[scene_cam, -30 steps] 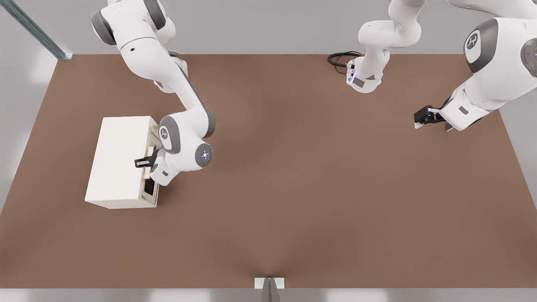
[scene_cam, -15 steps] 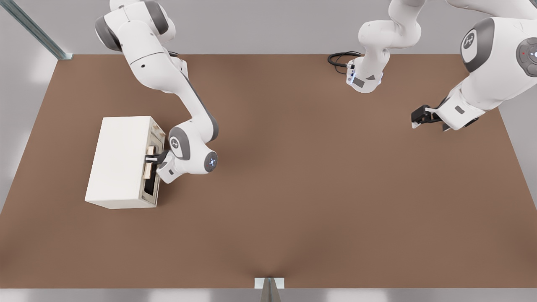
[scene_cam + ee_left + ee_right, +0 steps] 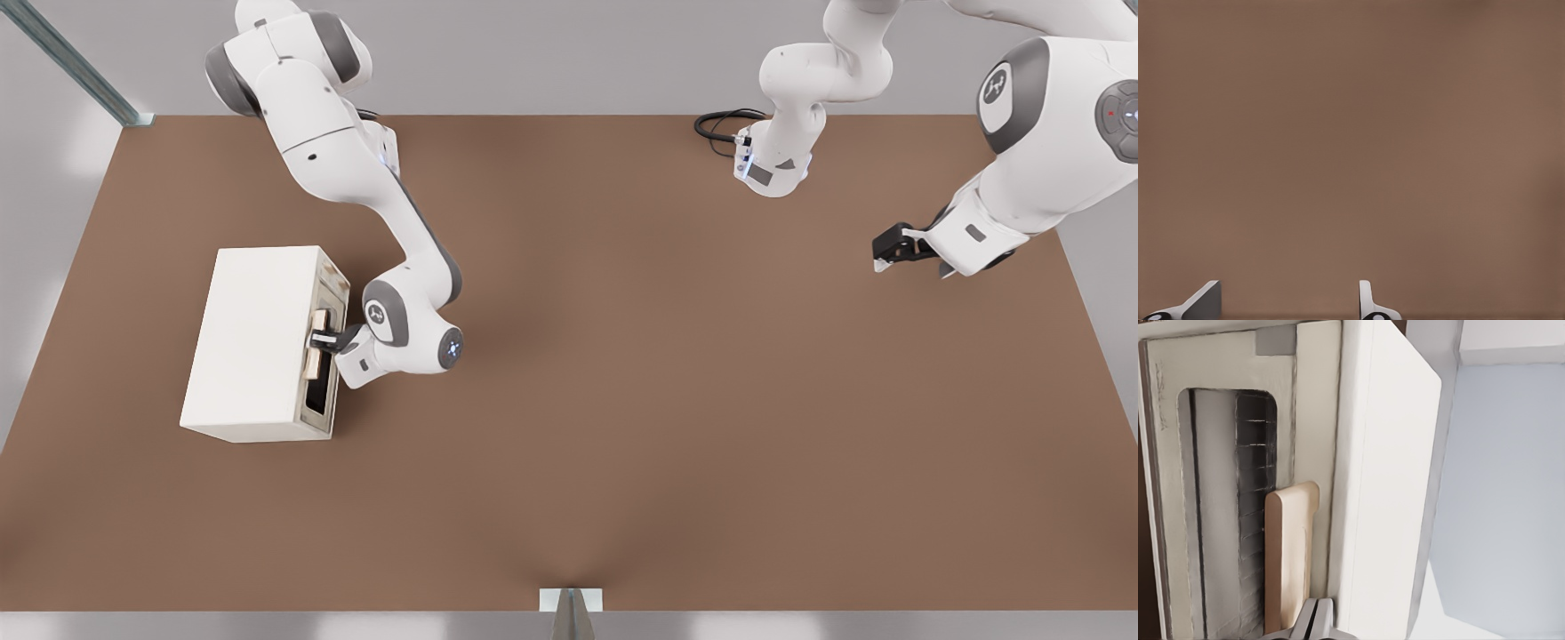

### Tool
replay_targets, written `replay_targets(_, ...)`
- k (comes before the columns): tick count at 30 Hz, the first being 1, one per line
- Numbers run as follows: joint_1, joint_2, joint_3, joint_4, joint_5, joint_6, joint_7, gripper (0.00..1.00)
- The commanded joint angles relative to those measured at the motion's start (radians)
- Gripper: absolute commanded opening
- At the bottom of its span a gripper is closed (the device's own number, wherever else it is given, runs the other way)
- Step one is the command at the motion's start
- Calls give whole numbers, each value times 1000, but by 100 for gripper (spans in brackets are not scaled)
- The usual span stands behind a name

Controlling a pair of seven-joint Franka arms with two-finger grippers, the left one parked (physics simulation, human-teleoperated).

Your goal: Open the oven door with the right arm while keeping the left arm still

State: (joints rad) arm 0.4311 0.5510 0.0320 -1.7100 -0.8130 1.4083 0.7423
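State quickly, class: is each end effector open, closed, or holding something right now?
Right end effector: closed, fingers together beside the oven door handle, nothing seen between them.
Left end effector: open, empty.

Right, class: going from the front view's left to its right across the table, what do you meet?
Oven → door handle → gripper at the handle → black cable → parked arm's gripper.

right arm hiding part of oven door, end effector cut off by frame edge only in right wrist view
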Motion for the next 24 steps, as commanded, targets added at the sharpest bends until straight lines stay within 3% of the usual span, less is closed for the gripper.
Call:
replay_targets(1, 1, 3, 0, 0, -5, 9, 190, 21)
replay_targets(6, 9, 7, 2, 7, 8, 9, 192, 21)
replay_targets(8, 75, 47, 0, 95, 101, -6, 232, 21)
replay_targets(11, 261, 296, 0, 463, 288, -68, 457, 21)
replay_targets(13, 241, 343, 2, 652, 500, 18, 490, 23)
replay_targets(14, 172, 308, 2, 652, 600, 29, 280, 100)
replay_targets(15, 92, 261, 3, 652, 627, 43, -10, 100)
replay_targets(18, -173, 32, 5, 615, 764, 83, -521, 100)
replay_targets(19, -245, -92, 6, 509, 779, 109, -592, 100)
replay_targets(20, -351, -227, 65, 380, 778, 162, -630, 100)
replay_targets(22, -420, -345, 66, 302, 782, 161, -722, 100)
replay_targets(24, -436, -375, 62, 279, 784, 161, -721, 100)
